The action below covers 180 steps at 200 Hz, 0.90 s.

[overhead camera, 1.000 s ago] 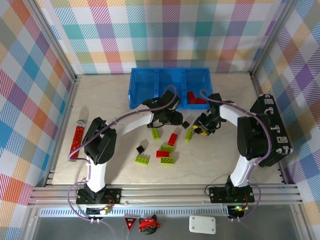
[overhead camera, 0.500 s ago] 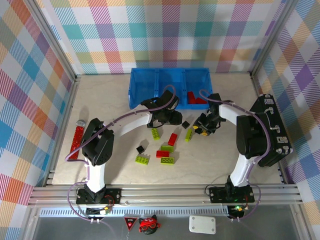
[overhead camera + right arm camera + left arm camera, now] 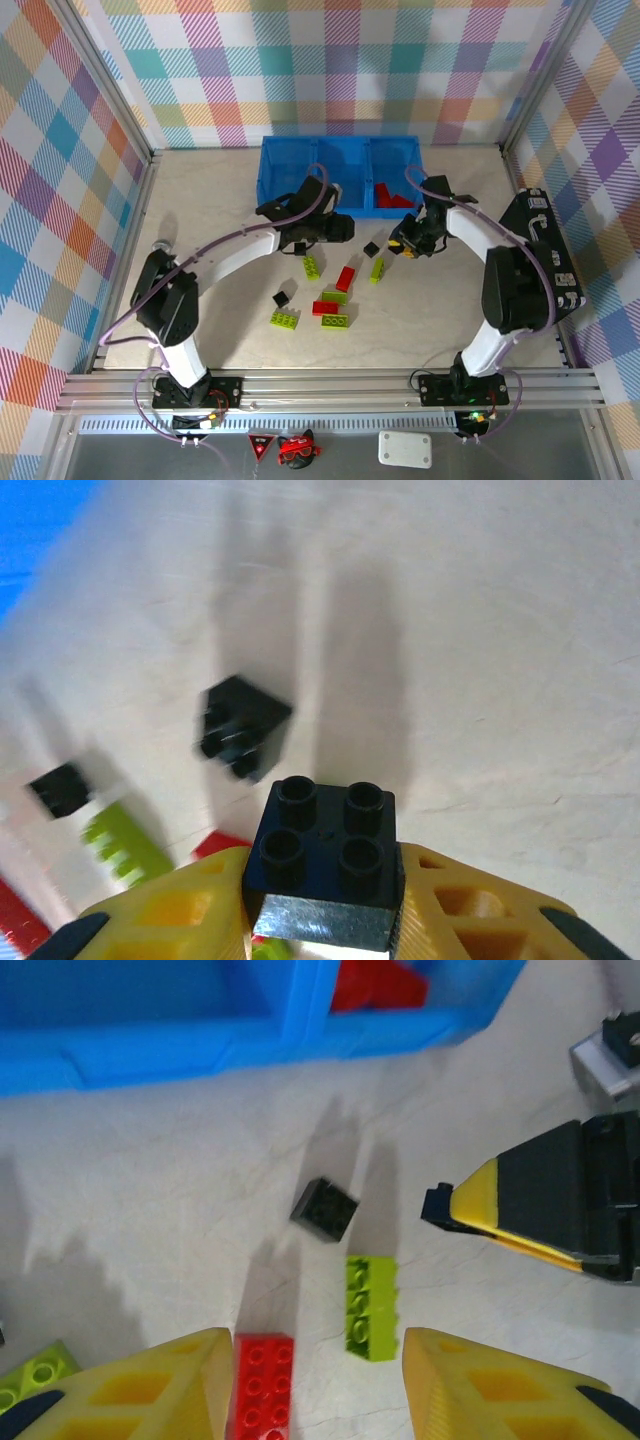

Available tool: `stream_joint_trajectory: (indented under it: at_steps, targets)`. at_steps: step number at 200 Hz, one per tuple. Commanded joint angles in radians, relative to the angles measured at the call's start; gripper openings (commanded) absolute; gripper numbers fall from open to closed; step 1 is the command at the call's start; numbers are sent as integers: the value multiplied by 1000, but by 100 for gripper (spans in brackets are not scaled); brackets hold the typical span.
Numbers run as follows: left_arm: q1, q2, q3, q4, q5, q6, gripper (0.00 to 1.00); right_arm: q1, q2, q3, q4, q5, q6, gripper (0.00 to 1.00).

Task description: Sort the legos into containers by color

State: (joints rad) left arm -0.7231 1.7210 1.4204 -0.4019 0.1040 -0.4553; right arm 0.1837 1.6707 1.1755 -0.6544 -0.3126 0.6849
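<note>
top view: the bright blue three-compartment plastic bin [image 3: 282, 165] sits at the far side of the pale tabletop [image 3: 210, 210], with red studded bricks [image 3: 390, 196] lying in its right compartment. the other small plastic legos, lime green, red and black, are scattered on the tabletop in front of the bin, between my arms. the left gripper [image 3: 345, 228] and right gripper [image 3: 403, 243] both hang near the bin's front wall, with a loose black brick [image 3: 371, 249] between them.

left wrist view: its yellow fingers [image 3: 170, 1390] are spread, nothing between them. below sit a long red brick [image 3: 262, 1385] and a lime green eight-stud brick [image 3: 371, 1307].

right wrist view: the fingers pinch a glossy black square four-stud brick [image 3: 325, 865], studs facing the camera, clear of the table. another black brick lies blurred beneath.
</note>
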Motion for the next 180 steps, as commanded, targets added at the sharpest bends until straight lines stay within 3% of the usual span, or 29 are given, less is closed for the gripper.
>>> stream_joint_trajectory:
  at_steps: [1, 47, 120, 137, 167, 180]
  targets:
    - [5, -87, -28, 176, 71, 20, 50, 7, -103, -11, 74, -83, 82, 31]
    - [-14, -123, -63, 322, 165, 36, 58, 10, -243, -57, 237, -179, 355, 28]
    - [-31, -115, -120, 486, 186, -5, 58, 11, -365, -138, 457, -273, 726, 27]
    - [-20, -121, -125, 485, 182, -29, 57, 11, -387, -105, 444, -284, 630, 28]
    - [41, -131, -114, 485, 317, -161, 56, 12, -431, -15, 348, -335, 116, 30]
    - [64, -148, -113, 478, 400, -209, 56, 13, -464, -33, 348, -317, -91, 26]
